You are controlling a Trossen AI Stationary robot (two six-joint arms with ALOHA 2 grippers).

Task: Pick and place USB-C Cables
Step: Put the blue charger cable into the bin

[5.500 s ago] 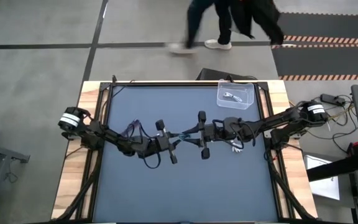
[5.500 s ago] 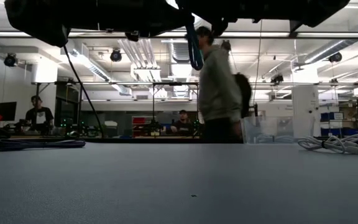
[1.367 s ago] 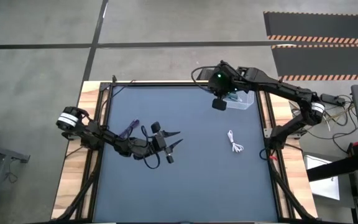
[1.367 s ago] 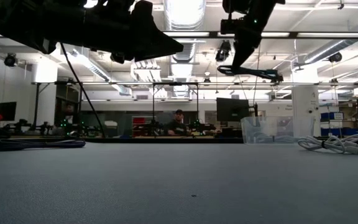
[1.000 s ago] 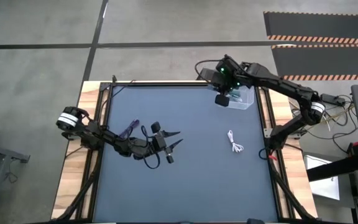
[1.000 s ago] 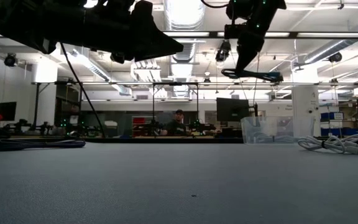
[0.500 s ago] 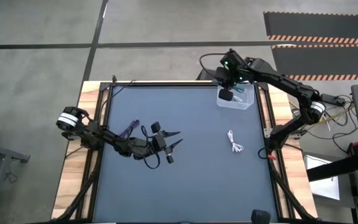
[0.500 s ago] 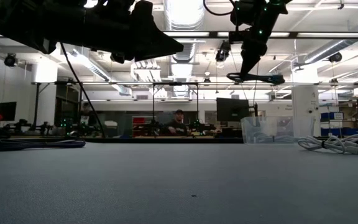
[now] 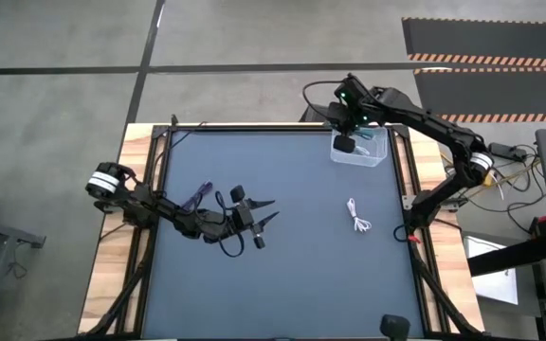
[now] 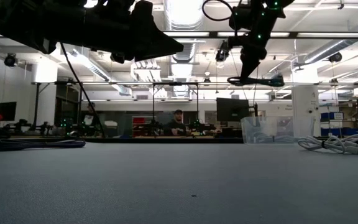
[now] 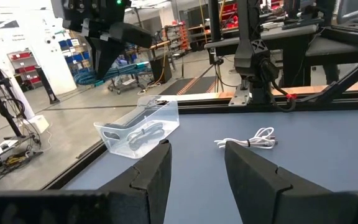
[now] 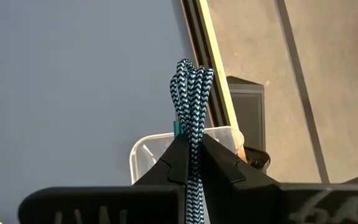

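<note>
My right gripper (image 9: pixel 346 145) hangs high over the clear plastic bin (image 9: pixel 359 150) at the table's far right corner, shut on the teal braided cable (image 12: pixel 192 93). In the low view the cable (image 10: pixel 253 79) sticks out sideways below the gripper. A white cable (image 11: pixel 143 132) lies inside the bin (image 11: pixel 140 126). A second white cable (image 9: pixel 358 217) lies on the mat right of centre. The dark purple cable (image 9: pixel 200 195) lies on the mat beside the left arm. My left gripper (image 9: pixel 265 210) is open and empty, hovering above mid-table. My right gripper pinches the folded teal cable bundle (image 12: pixel 191 134) between its two fingers, coming from above. The looped end (image 12: pixel 192 71) sticks out past the fingertips. The cable is lifted clear, above the bin (image 10: pixel 266 129), and lies roughly level in the low view.
Wooden table edges and black rails frame the dark mat (image 9: pixel 292 284). The near half of the mat holds nothing. People sit at benches (image 10: pixel 178 121) in the room beyond the far edge. A dark object (image 9: pixel 393 327) shows at the near edge.
My right gripper has moved a long way toward the table's far right corner and slightly down, carrying the teal cable over the bin. It has closed on it.
</note>
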